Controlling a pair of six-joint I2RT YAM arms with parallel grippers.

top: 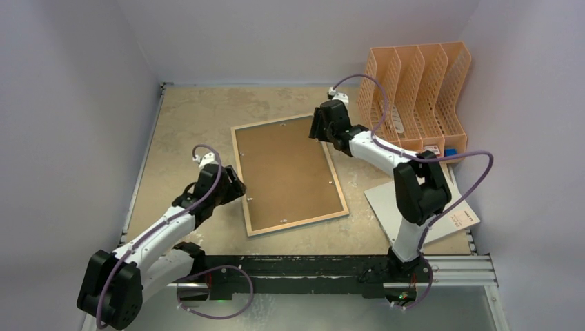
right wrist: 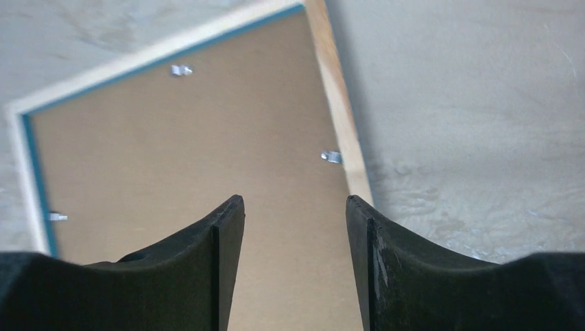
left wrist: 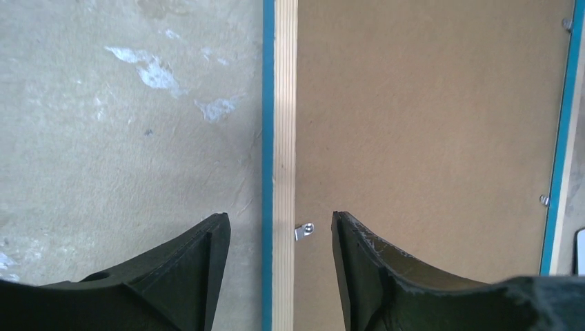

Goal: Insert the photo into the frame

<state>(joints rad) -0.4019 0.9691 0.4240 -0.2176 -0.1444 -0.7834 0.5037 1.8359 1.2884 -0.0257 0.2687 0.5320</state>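
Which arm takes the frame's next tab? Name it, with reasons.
Probably left. The left gripper, open, straddles the frame rail with a metal tab between its jaws; the right gripper hovers over bare backing board.

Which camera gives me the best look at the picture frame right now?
Top external: the whole frame lies back-up, all four sides showing around the brown backing board. Left wrist shows part of two sides and a clip; right wrist, part of three sides and three clips.
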